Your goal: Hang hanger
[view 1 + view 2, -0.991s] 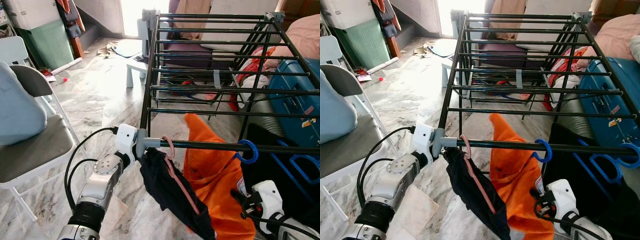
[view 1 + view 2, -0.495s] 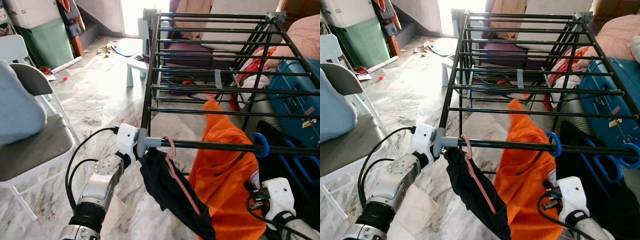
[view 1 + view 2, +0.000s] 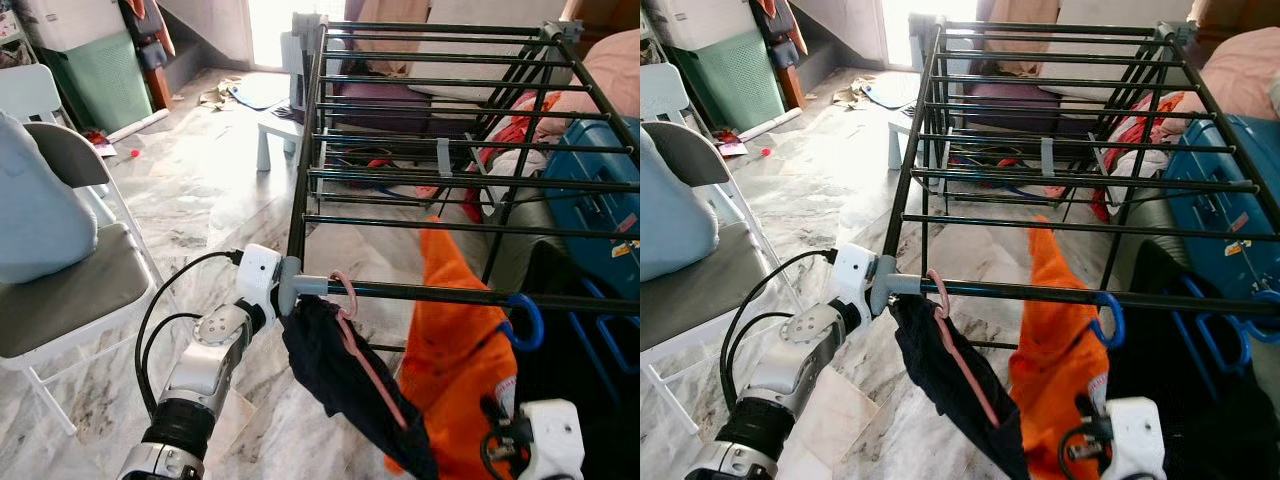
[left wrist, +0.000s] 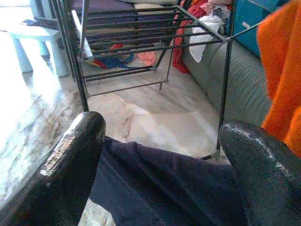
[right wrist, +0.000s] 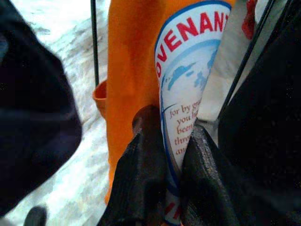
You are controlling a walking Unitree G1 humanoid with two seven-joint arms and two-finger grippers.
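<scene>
Our right hand (image 5: 162, 188), pinched shut on the orange shirt (image 3: 455, 340), sits below the blue hook (image 3: 524, 322), not yet over the near rail (image 3: 420, 293), which runs left to right. Our left hand (image 4: 162, 174) gapes around the dark garment (image 3: 340, 375) on its pink hanger (image 3: 345, 300). Two hangers on this rail.

Left arm (image 3: 205, 365): silver metal segments with a round joint cover bearing small screws, a black ribbed collar lower down, and a white wrist housing (image 3: 257, 285). Two black cables (image 3: 150, 325) loop alongside it. Left gripper fingers (image 4: 70, 162): glossy black, rounded. Right wrist housing (image 3: 550, 438): white, with black cables.
</scene>
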